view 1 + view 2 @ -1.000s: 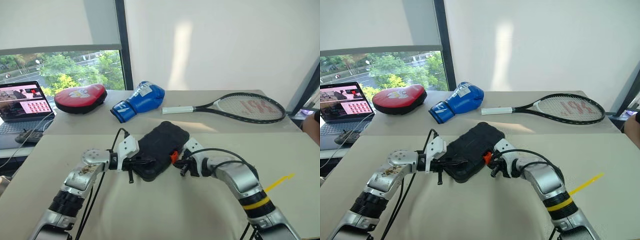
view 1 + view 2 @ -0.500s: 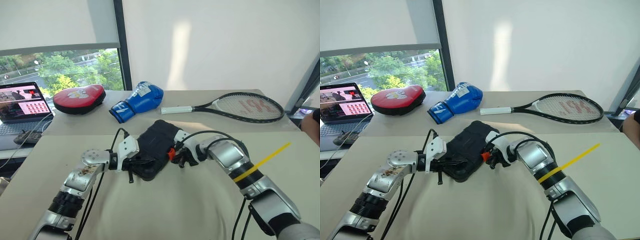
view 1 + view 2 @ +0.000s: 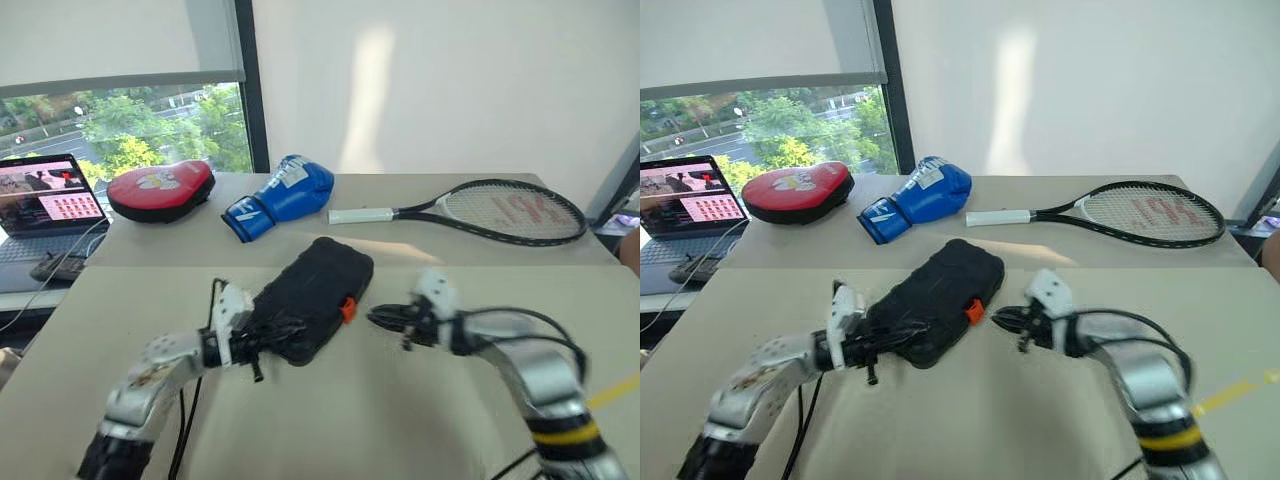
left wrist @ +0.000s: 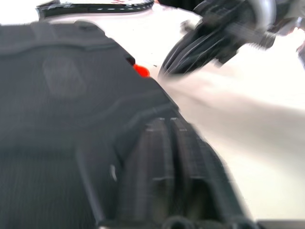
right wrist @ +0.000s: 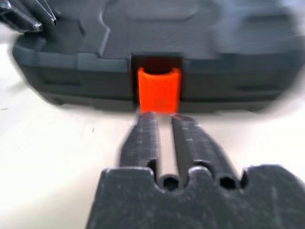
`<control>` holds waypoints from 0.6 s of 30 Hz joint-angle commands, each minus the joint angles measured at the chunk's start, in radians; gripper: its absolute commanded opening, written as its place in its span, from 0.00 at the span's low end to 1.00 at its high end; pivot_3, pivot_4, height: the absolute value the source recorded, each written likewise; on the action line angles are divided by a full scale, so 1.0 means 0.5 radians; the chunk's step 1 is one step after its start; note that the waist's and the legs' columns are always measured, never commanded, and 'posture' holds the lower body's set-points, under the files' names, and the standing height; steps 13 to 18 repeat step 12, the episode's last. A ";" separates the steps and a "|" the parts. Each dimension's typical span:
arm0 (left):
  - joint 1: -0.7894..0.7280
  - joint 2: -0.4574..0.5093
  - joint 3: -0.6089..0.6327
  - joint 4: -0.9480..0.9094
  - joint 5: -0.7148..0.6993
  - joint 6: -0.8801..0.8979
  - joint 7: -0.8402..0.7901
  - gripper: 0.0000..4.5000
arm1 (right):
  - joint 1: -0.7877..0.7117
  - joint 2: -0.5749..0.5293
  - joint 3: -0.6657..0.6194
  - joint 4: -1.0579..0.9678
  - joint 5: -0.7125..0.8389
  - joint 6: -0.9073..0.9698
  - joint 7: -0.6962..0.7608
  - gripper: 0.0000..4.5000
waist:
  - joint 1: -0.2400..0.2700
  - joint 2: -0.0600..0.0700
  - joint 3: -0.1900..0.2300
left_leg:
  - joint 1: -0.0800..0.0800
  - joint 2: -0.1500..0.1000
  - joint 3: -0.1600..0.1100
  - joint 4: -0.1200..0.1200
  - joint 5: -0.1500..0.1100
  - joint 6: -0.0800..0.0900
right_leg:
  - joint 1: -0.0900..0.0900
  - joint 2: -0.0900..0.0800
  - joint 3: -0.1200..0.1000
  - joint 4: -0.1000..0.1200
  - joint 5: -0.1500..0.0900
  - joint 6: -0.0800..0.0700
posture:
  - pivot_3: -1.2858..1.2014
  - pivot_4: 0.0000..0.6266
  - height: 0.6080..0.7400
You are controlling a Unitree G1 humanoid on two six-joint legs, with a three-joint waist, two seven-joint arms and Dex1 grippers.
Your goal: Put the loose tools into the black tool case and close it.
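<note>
Case (image 3: 315,296) closed, flat, long axis diagonal near-left to far-right; latch (image 3: 348,309) faces right.

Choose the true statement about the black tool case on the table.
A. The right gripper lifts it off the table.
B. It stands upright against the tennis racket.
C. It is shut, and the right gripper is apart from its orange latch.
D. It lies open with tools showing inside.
C: the black tool case lies flat and shut; the right gripper points at the orange latch across a strip of bare table.
</note>
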 commanded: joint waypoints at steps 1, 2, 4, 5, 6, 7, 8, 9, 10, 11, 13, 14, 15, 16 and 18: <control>0.186 0.106 0.266 -0.190 -0.163 0.105 0.063 0.49 | 0.330 -0.047 -0.395 -0.421 0.211 0.027 -0.010 0.50 | 0.000 0.000 0.001 | 0.001 0.000 0.000 0.000 -0.001 0.002 | 0.001 0.000 0.001 -0.001 -0.001 0.001 | 0.52 0.24 1.00; 0.230 0.131 0.307 -0.209 -0.186 0.121 0.064 0.55 | 0.414 -0.056 -0.462 -0.477 0.244 0.017 -0.012 0.56 | 0.001 -0.002 0.003 | 0.002 0.000 0.000 0.001 -0.002 0.004 | 0.003 -0.001 0.002 -0.001 -0.001 0.001 | 0.52 0.24 1.00; 0.412 0.219 0.456 -0.272 -0.234 0.150 0.034 0.74 | 0.732 -0.060 -0.736 -0.590 0.300 -0.032 0.043 0.73 | 0.013 -0.002 0.006 | 0.006 -0.002 0.001 0.002 -0.015 0.025 | 0.006 -0.003 0.004 -0.010 -0.002 0.002 | 0.52 0.24 1.00; 0.483 0.249 0.517 -0.292 -0.243 0.157 0.034 0.81 | 0.860 -0.053 -0.845 -0.622 0.312 -0.073 0.067 0.81 | 0.019 -0.001 0.006 | 0.008 -0.001 0.000 0.004 -0.015 0.025 | 0.008 -0.003 0.004 -0.011 -0.003 0.002 | 0.52 0.24 1.00; 0.535 0.272 0.562 -0.305 -0.246 0.156 0.041 0.89 | 0.961 -0.045 -0.931 -0.643 0.335 -0.103 0.084 0.88 | 0.025 -0.001 0.007 | 0.010 -0.001 0.001 0.004 -0.015 0.025 | 0.011 -0.003 0.005 -0.011 -0.003 0.003 | 0.52 0.24 1.00; 0.582 0.299 0.582 -0.314 -0.234 0.139 0.029 0.99 | 1.050 -0.039 -0.977 -0.654 0.339 -0.148 0.104 0.97 | 0.032 -0.001 0.007 | 0.013 -0.001 0.001 0.005 -0.015 0.024 | 0.013 -0.003 0.005 -0.011 -0.006 0.005 | 0.52 0.24 1.00; 0.622 0.323 0.592 -0.320 -0.213 0.118 0.018 1.00 | 1.125 -0.032 -1.010 -0.657 0.332 -0.203 0.113 0.97 | 0.035 -0.002 0.007 | 0.013 -0.001 0.000 0.005 -0.015 0.024 | 0.014 -0.002 0.005 -0.012 -0.008 0.008 | 0.52 0.24 1.00; 0.652 0.347 0.596 -0.314 -0.193 0.105 0.008 1.00 | 1.181 -0.025 -1.027 -0.653 0.317 -0.257 0.115 0.97 | 0.038 -0.002 0.007 | 0.015 -0.001 0.001 0.006 -0.014 0.023 | 0.016 -0.002 0.006 -0.011 -0.012 0.013 | 0.52 0.24 1.00; 0.694 0.366 0.601 -0.313 -0.186 0.099 -0.012 1.00 | 1.258 -0.009 -1.055 -0.638 0.301 -0.312 0.126 0.97 | 0.037 -0.002 0.008 | 0.017 -0.001 0.001 0.007 -0.014 0.023 | 0.017 -0.002 0.006 -0.011 -0.016 0.009 | 0.52 0.24 1.00; 0.719 0.379 0.606 -0.311 -0.207 0.100 -0.040 1.00 | 1.313 0.001 -1.070 -0.621 0.280 -0.360 0.125 0.97 | 0.037 -0.002 0.008 | 0.020 -0.001 0.001 0.007 -0.013 0.022 | 0.020 -0.002 0.007 -0.011 -0.019 0.004 | 0.52 0.24 1.00; 0.719 0.394 0.603 -0.298 -0.220 0.095 -0.069 1.00 | 1.341 0.007 -1.071 -0.601 0.253 -0.406 0.106 0.97 | 0.037 -0.002 0.008 | 0.021 0.000 0.001 0.007 -0.013 0.021 | 0.022 -0.003 0.007 -0.011 -0.019 0.003 | 0.52 0.24 1.00; 0.719 0.394 0.603 -0.298 -0.220 0.095 -0.069 1.00 | 1.341 0.007 -1.071 -0.601 0.253 -0.406 0.106 0.97 | 0.037 -0.002 0.008 | 0.021 0.000 0.001 0.007 -0.013 0.021 | 0.022 -0.003 0.007 -0.011 -0.019 0.003 | 0.52 0.24 1.00; 0.719 0.394 0.603 -0.298 -0.220 0.095 -0.069 1.00 | 1.341 0.007 -1.071 -0.601 0.253 -0.406 0.106 0.97 | 0.037 -0.002 0.008 | 0.021 0.000 0.001 0.007 -0.013 0.021 | 0.022 -0.003 0.007 -0.011 -0.019 0.003 | 0.52 0.24 1.00; 0.719 0.394 0.603 -0.298 -0.220 0.095 -0.069 1.00 | 1.341 0.007 -1.071 -0.601 0.253 -0.406 0.106 0.97 | 0.037 -0.002 0.008 | 0.021 0.000 0.001 0.007 -0.013 0.021 | 0.022 -0.003 0.007 -0.011 -0.019 0.003 | 0.52 0.24 1.00; 0.719 0.394 0.603 -0.298 -0.220 0.095 -0.069 1.00 | 1.341 0.007 -1.071 -0.601 0.253 -0.406 0.106 0.97 | 0.037 -0.002 0.008 | 0.021 0.000 0.001 0.007 -0.013 0.021 | 0.022 -0.003 0.007 -0.011 -0.019 0.003 | 0.52 0.24 1.00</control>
